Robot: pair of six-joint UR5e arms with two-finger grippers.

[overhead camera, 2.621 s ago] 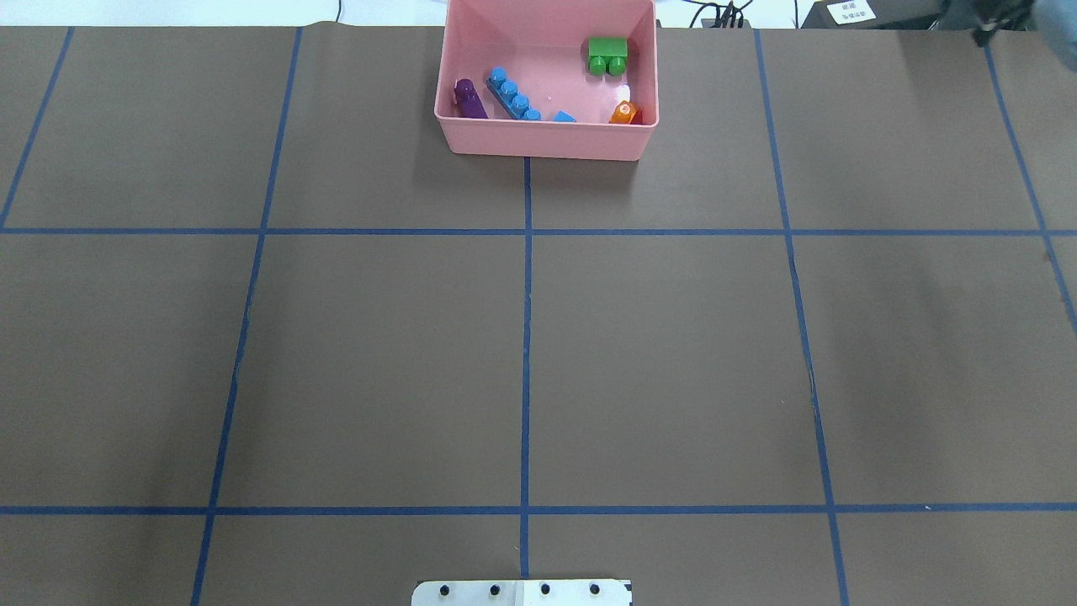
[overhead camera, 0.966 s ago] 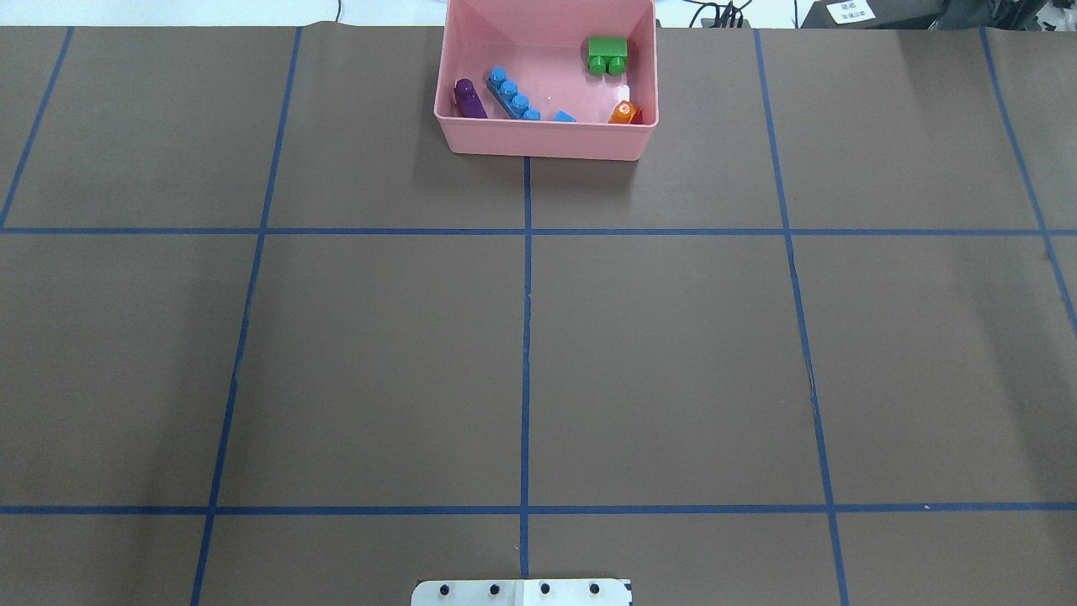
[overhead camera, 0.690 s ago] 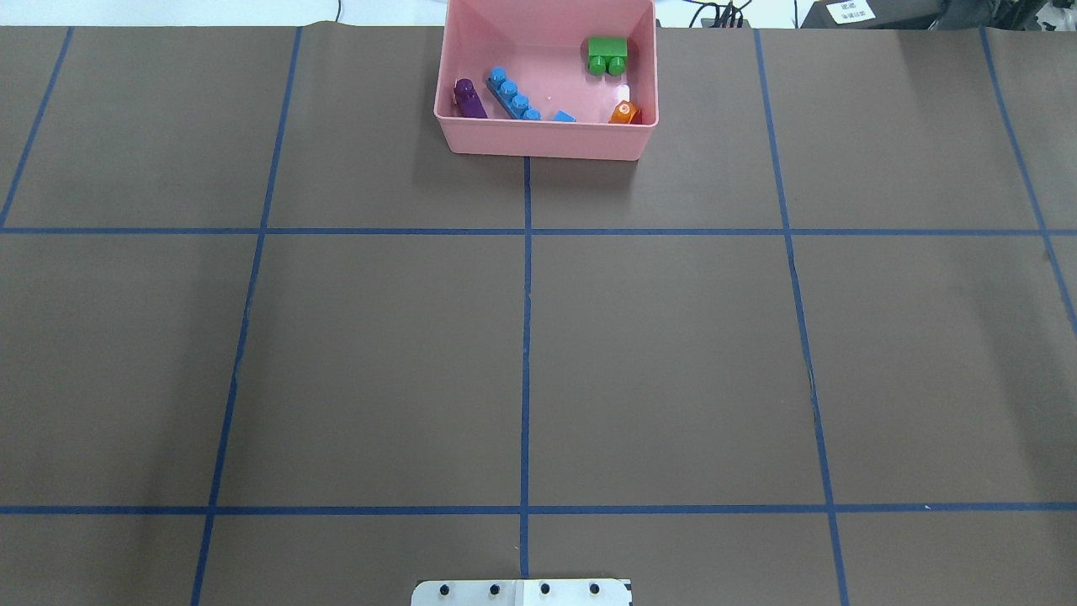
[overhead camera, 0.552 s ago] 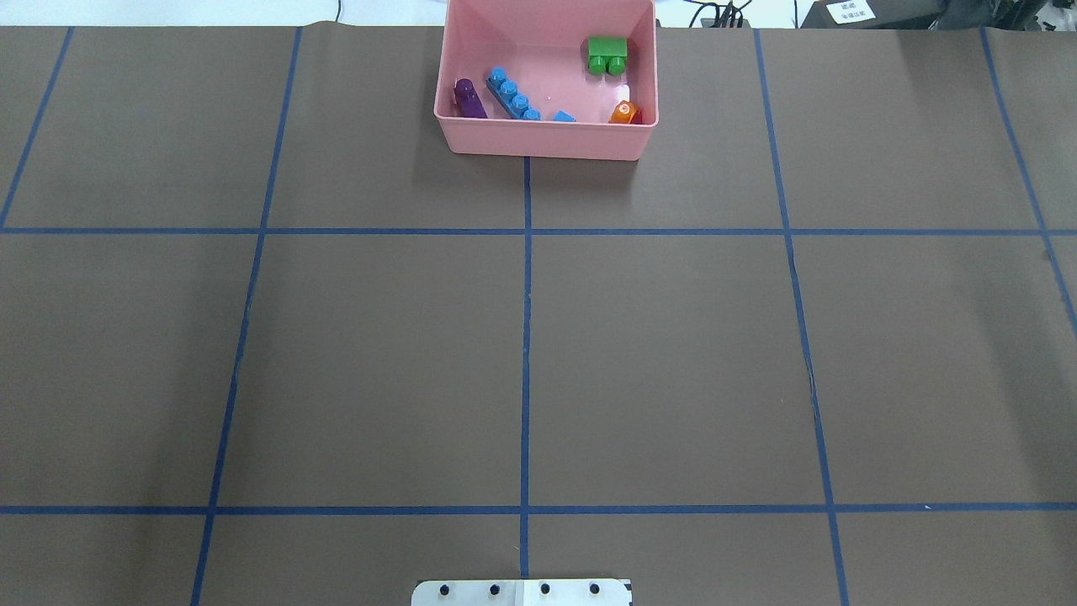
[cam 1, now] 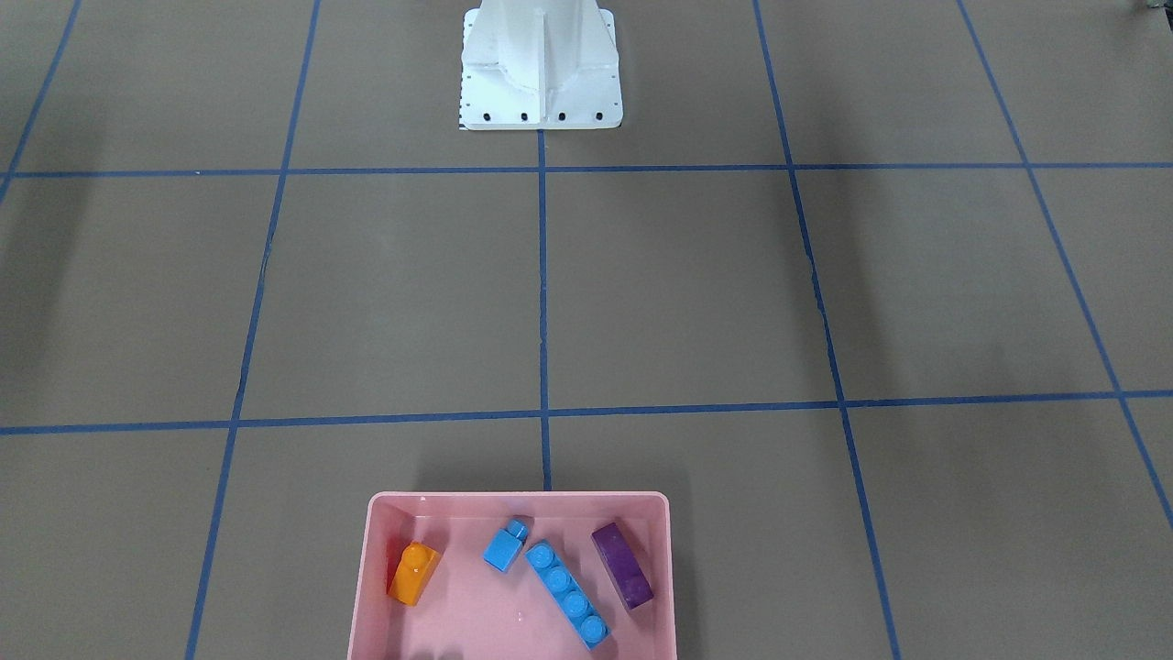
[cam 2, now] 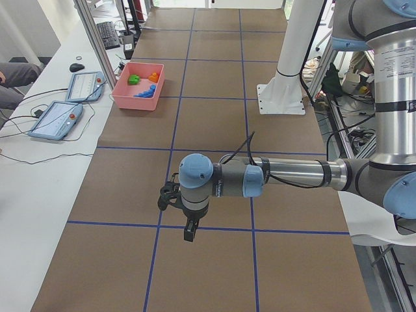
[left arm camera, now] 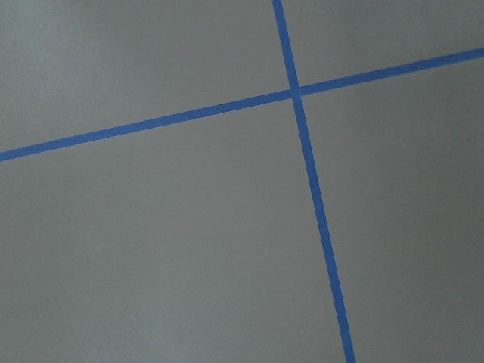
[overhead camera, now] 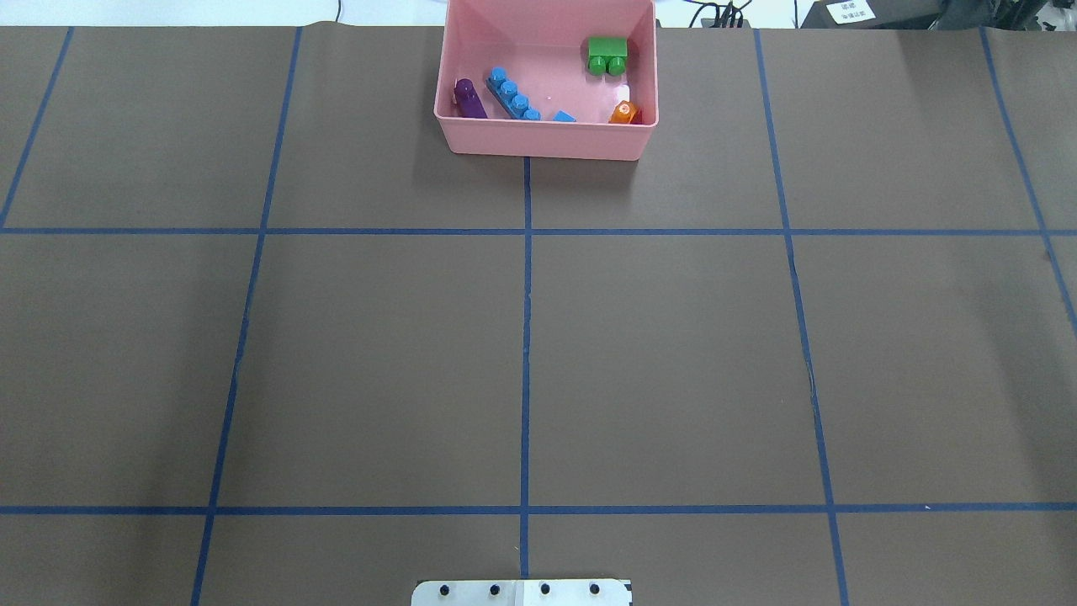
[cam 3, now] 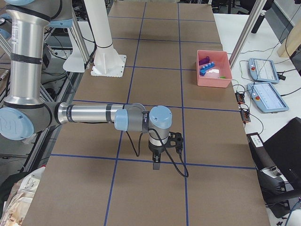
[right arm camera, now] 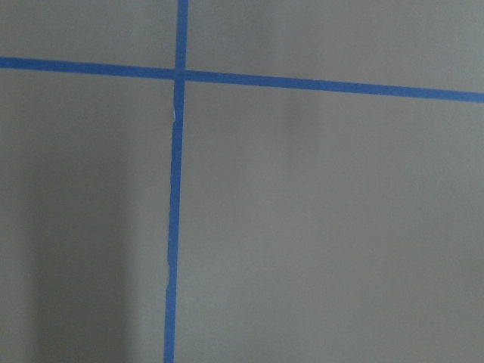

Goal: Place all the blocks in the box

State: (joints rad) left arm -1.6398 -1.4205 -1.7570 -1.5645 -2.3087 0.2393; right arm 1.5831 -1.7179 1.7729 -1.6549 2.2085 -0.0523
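Also, a green brick (overhead camera: 607, 55) sits in the box (overhead camera: 547, 143); two tablets (cam 2: 55, 120) nearby.

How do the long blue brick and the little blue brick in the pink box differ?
The long blue brick carries four studs in a row; the little blue brick has one. The long one lies flat, studs up; the little one seems tipped, stud sideways. Both are light blue and lie inside the pink box.
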